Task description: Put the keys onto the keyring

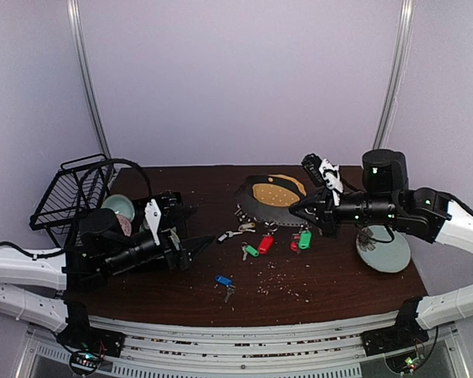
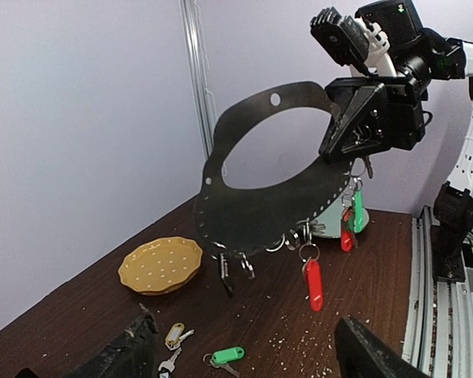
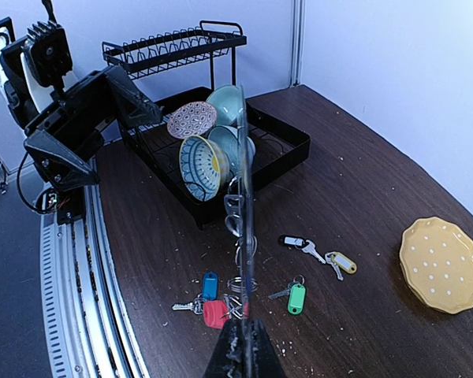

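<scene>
The right gripper (image 1: 299, 209) is closed tight on the rim of the large thin dark grey keyring (image 2: 252, 216). It holds the ring lifted above the dark brown table (image 1: 331, 283), standing on its edge, with the flat face turned toward the left arm. A silver key with a red plastic tag (image 2: 314, 283) and a few more tagged keys hang from the lower rim. The left gripper (image 1: 199, 230) is empty, with its jaws wide apart, high over the table and pointing toward the ring.

Loose keys lie on the table between the two arms. The silver key with a black plastic tag (image 1: 225, 235) lies just beyond the left fingertips. Its long axis is about in line with the gripper, tag nearer and metal blade away. The silver key with a green plastic tag (image 1: 251, 251) is a little farther. The silver key with a blue plastic tag (image 1: 224, 280) lies aside, toward the near edge.

The left arm is nearer to all three, and the right one is occupied. I judge the left gripper should take hold of the raised ring. The ring is beyond it, so the reach goes forward.
</scene>
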Robot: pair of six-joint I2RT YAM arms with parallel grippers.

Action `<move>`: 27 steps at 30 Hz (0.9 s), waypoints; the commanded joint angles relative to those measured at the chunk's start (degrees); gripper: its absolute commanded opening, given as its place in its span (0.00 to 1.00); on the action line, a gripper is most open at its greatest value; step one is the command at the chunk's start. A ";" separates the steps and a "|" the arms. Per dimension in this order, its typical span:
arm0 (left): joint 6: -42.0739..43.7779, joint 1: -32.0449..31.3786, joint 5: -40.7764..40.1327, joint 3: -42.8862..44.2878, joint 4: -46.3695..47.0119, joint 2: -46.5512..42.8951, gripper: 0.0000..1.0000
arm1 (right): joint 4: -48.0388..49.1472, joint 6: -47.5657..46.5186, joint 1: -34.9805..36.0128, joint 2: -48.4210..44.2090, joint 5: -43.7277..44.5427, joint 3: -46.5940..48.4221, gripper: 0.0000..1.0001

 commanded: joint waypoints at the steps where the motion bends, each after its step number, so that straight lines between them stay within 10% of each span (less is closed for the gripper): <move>1: 1.40 0.19 1.65 3.69 3.73 2.91 0.80 | 2.87 -1.79 -0.60 -1.84 -1.41 -0.69 0.00; 27: 2.82 0.21 12.53 10.96 -14.36 2.53 0.83 | -10.29 -7.19 -1.47 -0.40 -20.22 3.84 0.00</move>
